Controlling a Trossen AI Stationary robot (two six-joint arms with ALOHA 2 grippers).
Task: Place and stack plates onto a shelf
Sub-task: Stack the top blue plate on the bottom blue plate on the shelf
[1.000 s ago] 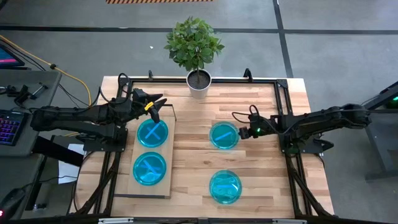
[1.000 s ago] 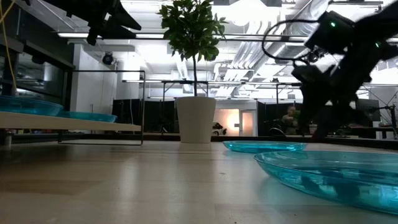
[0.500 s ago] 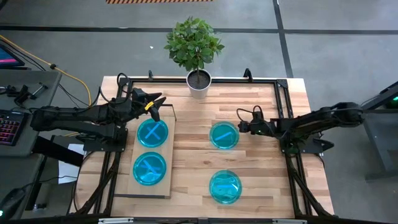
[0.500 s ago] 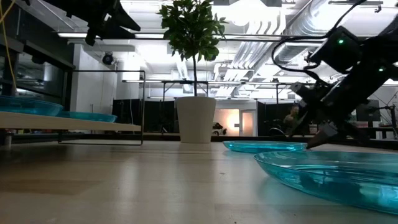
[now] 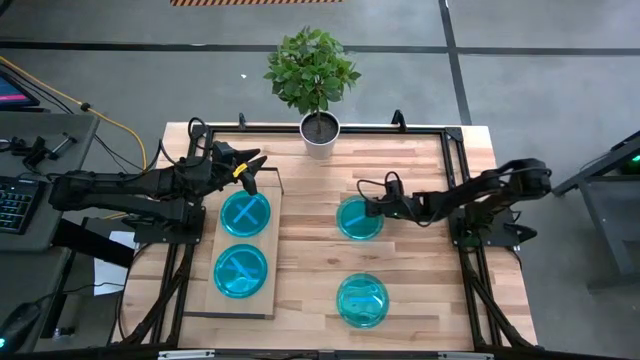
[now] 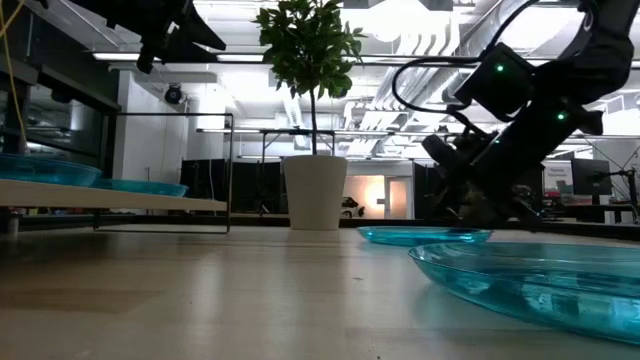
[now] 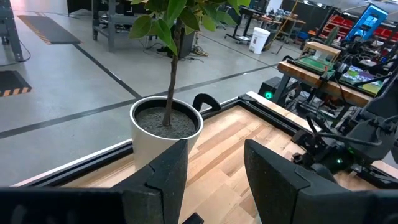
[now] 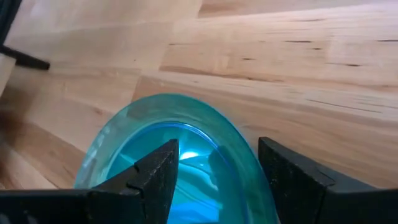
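Observation:
Two cyan plates (image 5: 245,213) (image 5: 241,270) lie on the pale wooden shelf (image 5: 273,243). In the low view the shelf (image 6: 110,200) stands raised above the tabletop. Two more plates lie flat on the table, one in the middle (image 5: 358,218) and one nearer (image 5: 362,300). My right gripper (image 5: 372,206) is low at the middle plate's right rim and open. In the right wrist view, one finger (image 8: 155,180) is over the plate's inside and the other (image 8: 292,180) is outside the rim. My left gripper (image 5: 252,170) hovers open above the shelf's far end and holds nothing. My right gripper (image 8: 217,186) comes at the middle plate's right rim (image 8: 245,155) from the table's right, slanting down, with its open fingers on either side of that rim. I cannot tell whether a finger touches the plate. The plate lies flat on the table.
A white pot with a leafy plant (image 5: 320,135) stands at the table's far edge, between the arms. A dark metal frame (image 5: 455,180) runs along the table's sides. Bare wood lies between the shelf and the two table plates. A desk with a keyboard (image 5: 15,205) stands left of the table.
My right gripper has moved toward the table's left and down, from beside the middle plate to its right rim. The plates and my left arm have kept still.

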